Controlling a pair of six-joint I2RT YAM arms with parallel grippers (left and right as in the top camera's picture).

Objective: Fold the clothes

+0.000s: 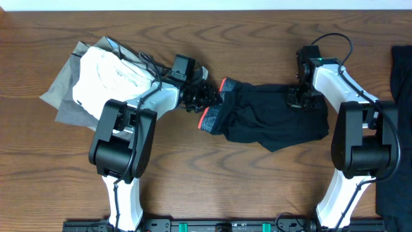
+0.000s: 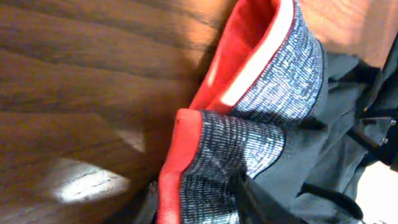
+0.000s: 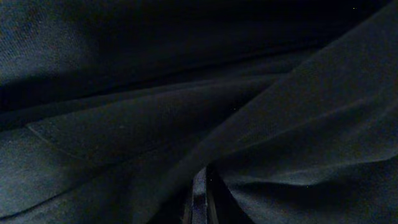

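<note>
The black leggings (image 1: 270,119) lie bunched and partly folded at the table's middle, their grey waistband (image 1: 207,121) edged coral-red at the left end. My left gripper (image 1: 209,96) is at the waistband's far corner; in the left wrist view the waistband (image 2: 249,149) shows beside bare table and the jaws (image 2: 199,214) close on its folded edge. My right gripper (image 1: 296,96) sits on the leggings' far right part; the right wrist view shows only black cloth (image 3: 186,93) pinched at the jaws (image 3: 200,205).
A white garment (image 1: 109,74) lies on a grey one (image 1: 64,96) at the far left, behind the left arm. Another black garment (image 1: 400,71) hangs along the right edge. Bare wooden table (image 1: 206,180) lies in front.
</note>
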